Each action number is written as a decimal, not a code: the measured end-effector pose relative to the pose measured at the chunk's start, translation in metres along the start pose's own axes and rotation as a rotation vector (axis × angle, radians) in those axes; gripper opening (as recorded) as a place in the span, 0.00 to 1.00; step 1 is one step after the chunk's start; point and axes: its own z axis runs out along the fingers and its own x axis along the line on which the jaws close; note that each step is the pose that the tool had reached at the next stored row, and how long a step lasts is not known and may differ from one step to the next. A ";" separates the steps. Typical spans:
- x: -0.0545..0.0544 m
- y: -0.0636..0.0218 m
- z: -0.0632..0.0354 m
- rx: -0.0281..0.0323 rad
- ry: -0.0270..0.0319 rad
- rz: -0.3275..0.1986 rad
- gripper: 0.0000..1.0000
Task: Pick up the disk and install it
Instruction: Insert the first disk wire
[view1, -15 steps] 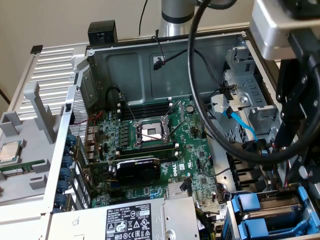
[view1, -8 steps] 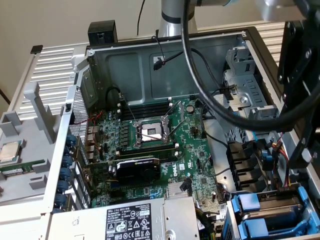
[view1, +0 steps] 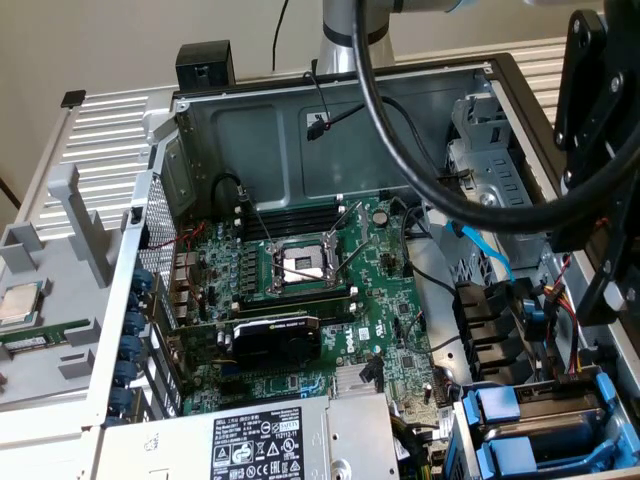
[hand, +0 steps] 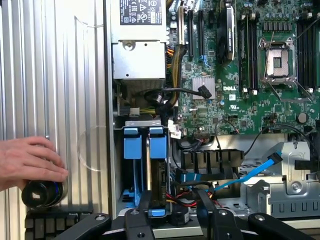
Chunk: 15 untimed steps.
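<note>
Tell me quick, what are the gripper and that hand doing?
Gripper: open, holding nothing, over the drive bay.
Person's hand: resting on a black cylinder.

Ribbed pale metal table (view1: 110, 130). Open computer case (view1: 260, 130) sits flat on it. Grey plastic fixture (view1: 80, 215) stands beside the case, on the exterior view's left. Black cylinder (hand: 40, 195) lies on the ribs, a hand (hand: 27, 162) resting over it.

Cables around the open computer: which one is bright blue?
The flat ribbon cable by the silver metal cage, at the exterior view's right; the thick cable hanging above is black.
</note>
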 end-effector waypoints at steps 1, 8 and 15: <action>0.000 0.0000 0.0000 0.0000 0.0000 0.000 0.49; 0.000 0.0000 0.0000 0.0000 0.0000 0.000 0.49; -0.006 0.0006 0.0008 0.0005 0.0111 0.000 0.49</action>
